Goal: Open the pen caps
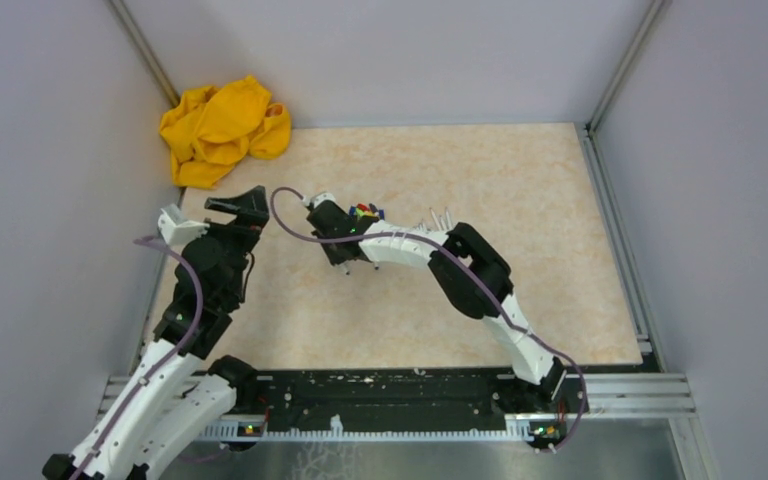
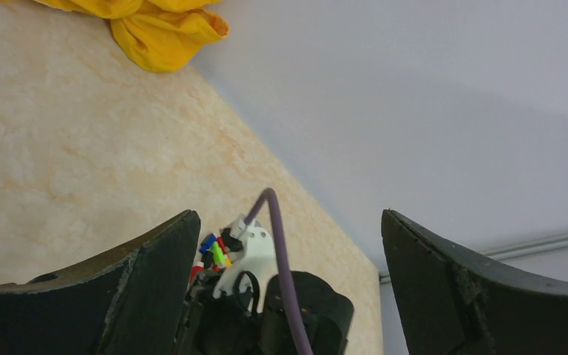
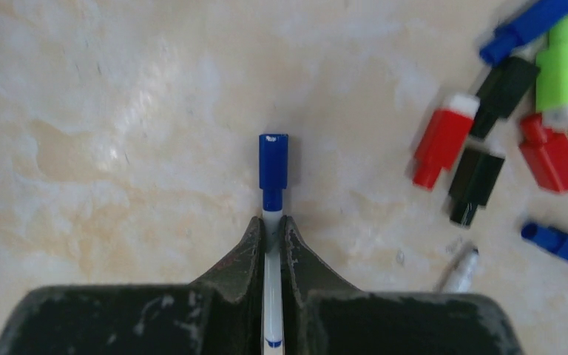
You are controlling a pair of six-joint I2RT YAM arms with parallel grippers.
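My right gripper [image 3: 272, 222] is shut on a thin white pen [image 3: 272, 285] that points away from the wrist, just above the tabletop. Its blue cap [image 3: 273, 167] sticks out past the fingertips, still on the barrel. Several loose caps lie to the right: a red one [image 3: 442, 148], black ones [image 3: 475, 183], a green one [image 3: 564, 68] and blue ones [image 3: 560, 245]. In the top view the right gripper [image 1: 345, 245] is beside this pile [image 1: 365, 212]. My left gripper [image 1: 240, 208] is open and empty, held off the table to the left; its wrist view [image 2: 288, 216] looks at the right wrist and the caps [image 2: 214, 251].
A crumpled yellow cloth [image 1: 222, 128] lies in the far left corner. A few thin pens [image 1: 438, 218] lie behind the right forearm. One bare white barrel [image 3: 460, 272] lies near the caps. Grey walls close in the beige table [image 1: 520, 300] on three sides.
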